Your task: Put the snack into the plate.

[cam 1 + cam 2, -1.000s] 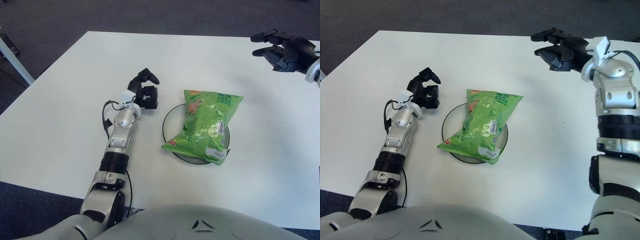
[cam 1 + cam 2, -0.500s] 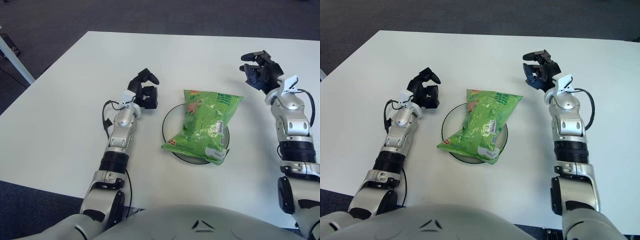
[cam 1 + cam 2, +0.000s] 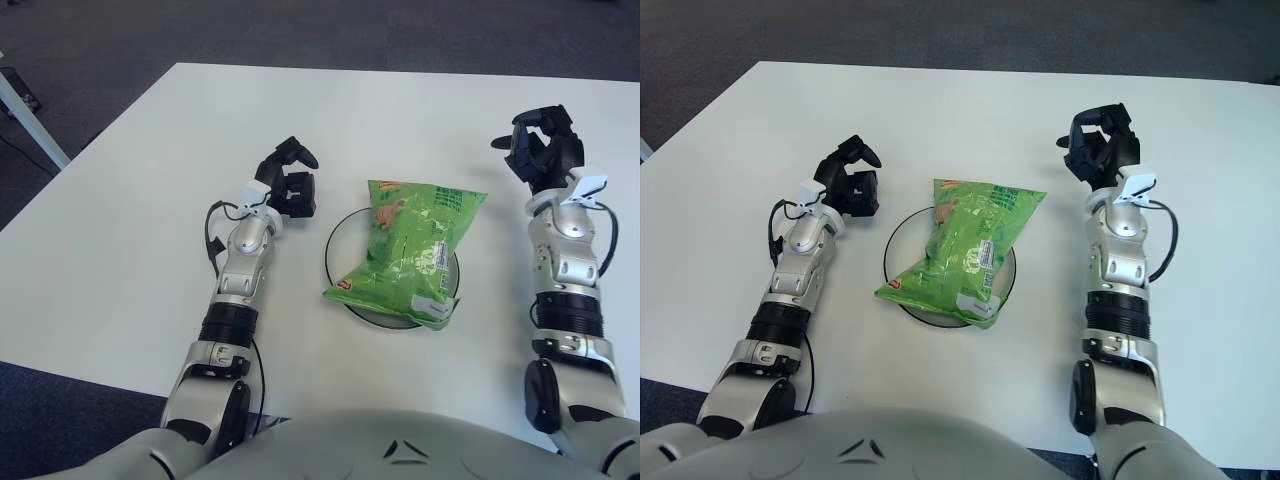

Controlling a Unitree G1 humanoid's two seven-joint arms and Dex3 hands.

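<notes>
On the round dark-rimmed plate (image 3: pixel 335 262) lay the crinkly green snack bag (image 3: pixel 408 250), delivered; left hand (image 3: pixel 289 183) and right hand (image 3: pixel 541 152) flanked the plate on the white bench (image 3: pixel 120 220), fingers curled, holding nothing.

Left hand (image 3: pixel 290 185) and right hand (image 3: pixel 540 152) both reach forward on outstretched forearms, fingers curled, holding nothing.

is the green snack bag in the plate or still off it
In: the green snack bag lies across the black-rimmed plate, ends overhanging; neither hand holds it.
</notes>
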